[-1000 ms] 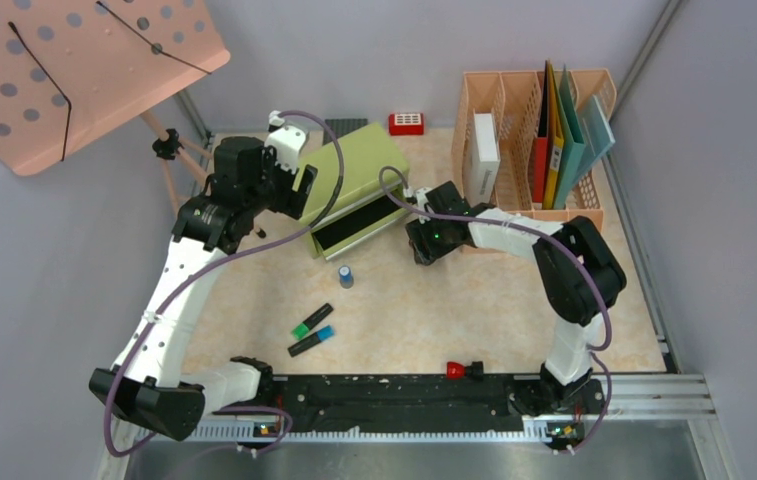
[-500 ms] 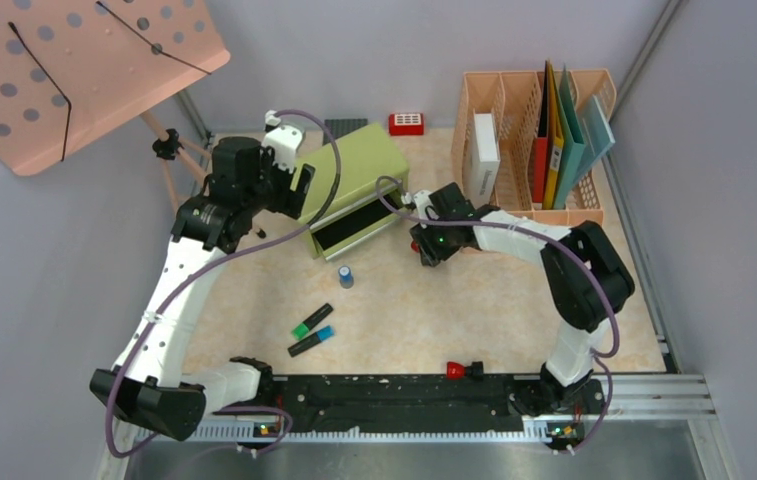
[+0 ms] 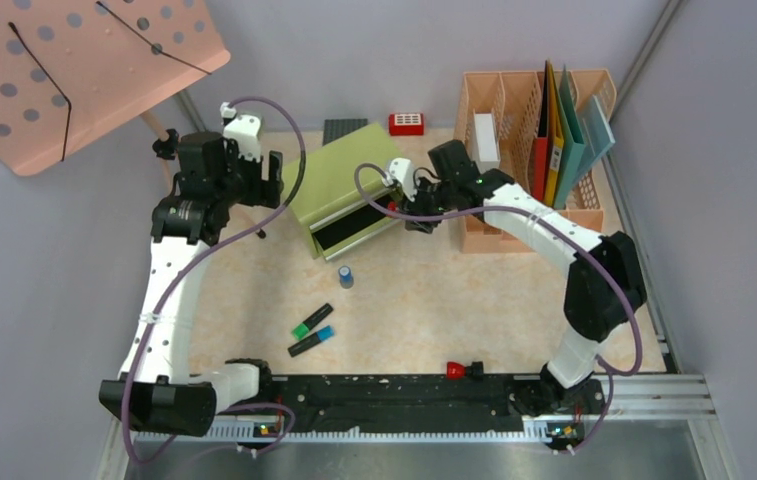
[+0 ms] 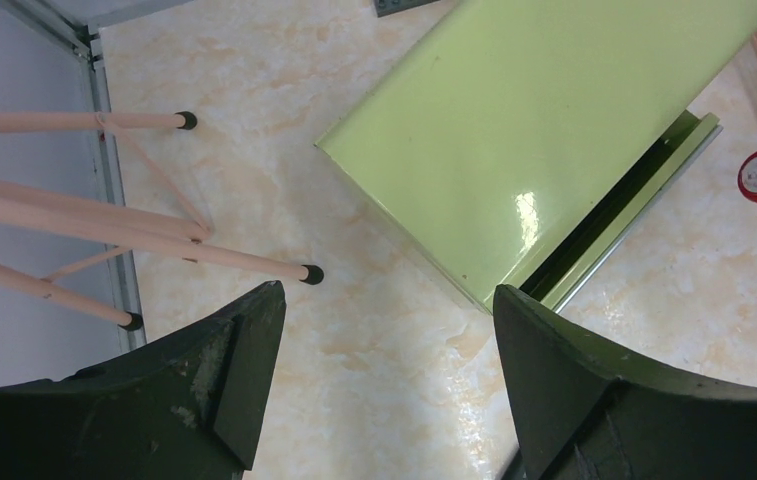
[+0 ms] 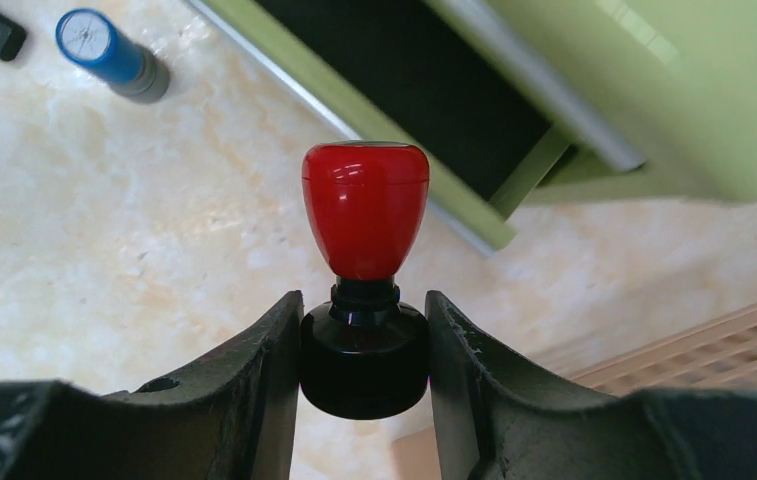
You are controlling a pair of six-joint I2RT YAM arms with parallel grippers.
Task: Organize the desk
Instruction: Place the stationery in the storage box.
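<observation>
The desk (image 3: pixel 424 300) is a beige marbled tabletop. A green drawer cabinet (image 3: pixel 344 170) stands on it at the back, its drawer (image 3: pixel 354 225) pulled open. My right gripper (image 3: pixel 409 207) hovers by the drawer's right end. In the right wrist view it (image 5: pixel 362 300) is shut on the black base of a red-handled stamp (image 5: pixel 365 210), above the open drawer (image 5: pixel 424 90). My left gripper (image 3: pixel 276 185) is open and empty, left of the cabinet; in the left wrist view (image 4: pixel 384 300) it looks down on the cabinet (image 4: pixel 544 130) and bare desk.
A blue stamp (image 3: pixel 346 276), a green marker (image 3: pixel 311 322) and a blue marker (image 3: pixel 311 342) lie mid-desk. Another red stamp (image 3: pixel 464 370) lies by the front rail. A peach file rack (image 3: pixel 534 130) stands back right. A peach perforated board (image 3: pixel 74 70) on a tripod stands back left.
My right gripper has moved back and left with the stamp, to the drawer's right end. My left gripper has shifted slightly left.
</observation>
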